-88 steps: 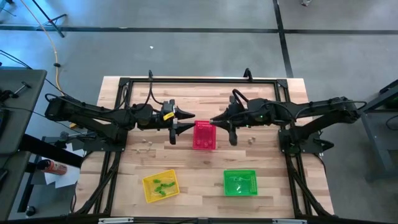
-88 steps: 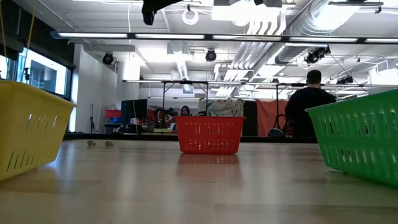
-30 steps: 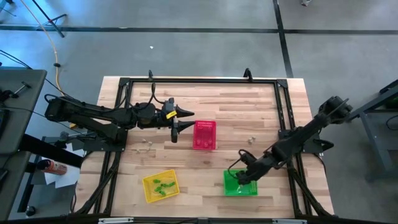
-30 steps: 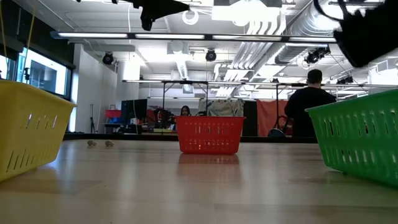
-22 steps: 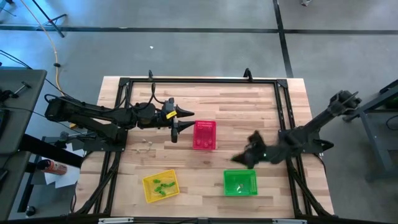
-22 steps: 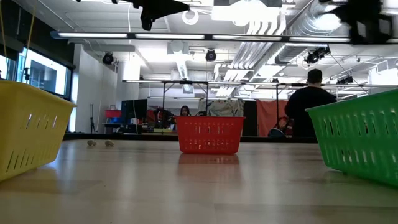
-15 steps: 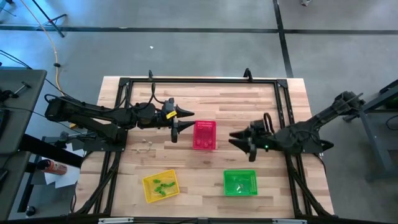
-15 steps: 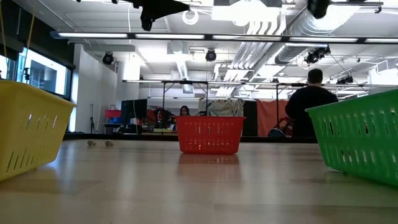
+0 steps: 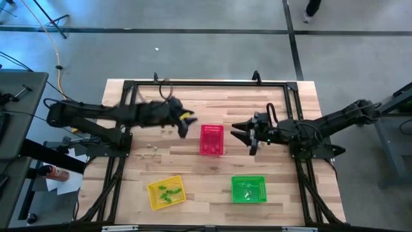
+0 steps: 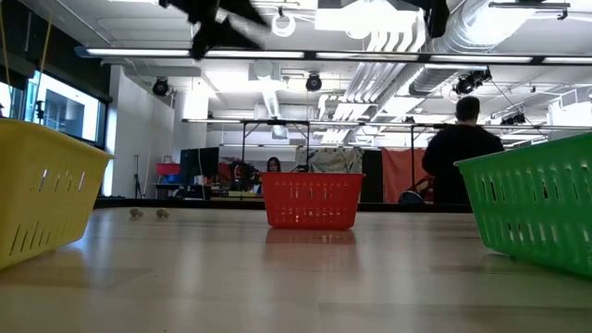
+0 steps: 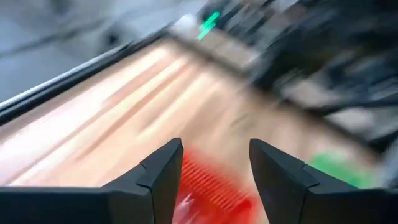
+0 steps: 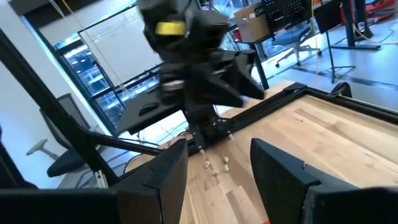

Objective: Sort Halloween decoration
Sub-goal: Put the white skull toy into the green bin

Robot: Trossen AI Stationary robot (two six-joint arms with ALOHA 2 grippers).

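Note:
Both grippers hang high over the table's middle, open and holding nothing. My left gripper [image 9: 185, 124] [image 11: 215, 160] is left of the red basket [image 9: 212, 140], tipped slightly down toward it. My right gripper [image 9: 239, 131] [image 12: 219, 152] is right of that basket, level and pointing toward the left arm. Small green trinkets [image 9: 167, 192] lie in the yellow basket [image 9: 154, 200]. Tiny pale trinkets [image 9: 152, 147] [image 12: 215, 167] [image 10: 148, 214] lie loose on the wood, left of the red basket.
The green basket [image 9: 248, 189] stands near the front edge right of centre, and the yellow basket left of centre. A dark frame [image 9: 206, 82] borders the tabletop. A person [image 10: 460, 153] stands in the room beyond the far edge.
My right gripper has swung from beside the red basket to above the green basket, then back toward the far edge and the red basket, and turned from pointing down to level. My left gripper has stayed beside the red basket and has rolled and tipped; it shows blurred now.

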